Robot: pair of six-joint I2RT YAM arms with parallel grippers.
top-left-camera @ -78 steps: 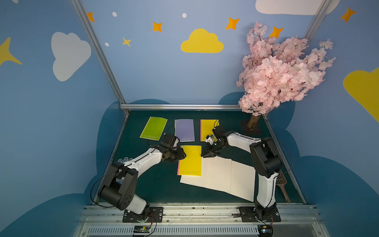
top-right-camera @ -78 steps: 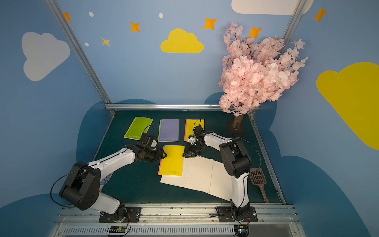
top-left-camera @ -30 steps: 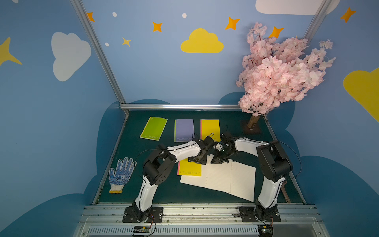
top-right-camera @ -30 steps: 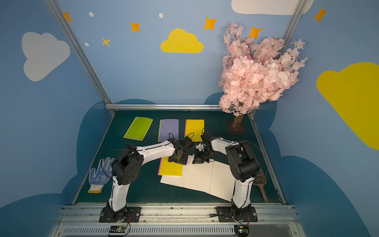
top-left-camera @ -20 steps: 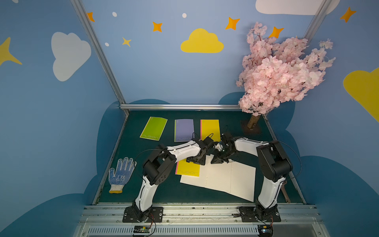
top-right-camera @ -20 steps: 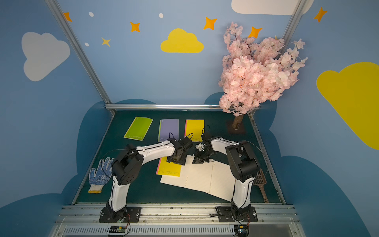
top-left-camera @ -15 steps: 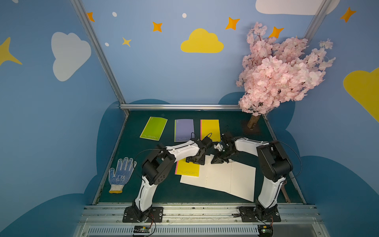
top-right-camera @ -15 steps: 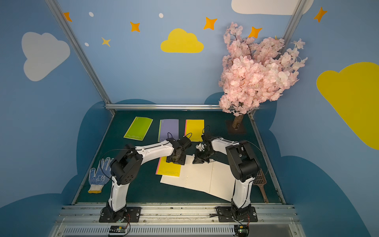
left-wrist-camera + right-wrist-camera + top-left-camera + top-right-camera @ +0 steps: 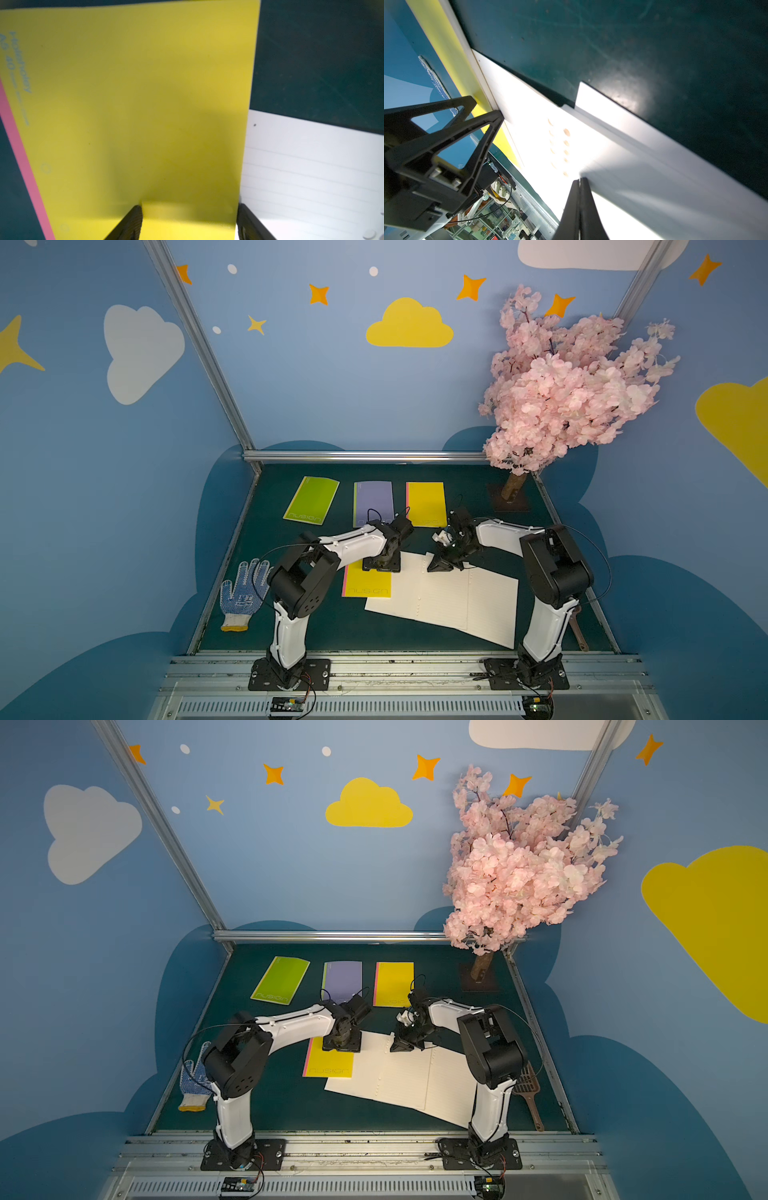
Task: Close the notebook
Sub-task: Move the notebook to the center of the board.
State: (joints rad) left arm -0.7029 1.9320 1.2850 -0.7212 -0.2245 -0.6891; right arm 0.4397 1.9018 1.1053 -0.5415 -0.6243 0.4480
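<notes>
Green bench (image 9: 332, 630), open notebook (image 9: 453, 597) at 5 o'clock: clenched right end effector (image 9: 436, 568) touches its 12 o'clock edge, released left end effector (image 9: 381, 568) spreads over a yellow notebook (image 9: 368, 587); closing seems not yet begun, and next needs a page edge lifted.

Both top views were sharp and evenly lit from above, with soft shadows under the arms on the green mat (image 9: 332, 626). Corners looked a bit darker. Wide-angle bend: the metal posts (image 9: 199, 344) leaned outward. The left wrist view was soft overall, the print on the yellow cover (image 9: 124, 93) smeared, with a broad dark shadow across it and a brighter strip at the near edge. In the right wrist view the white pages (image 9: 542, 145) were blown out by glare, and there was a hazy sheen on the mat.
</notes>
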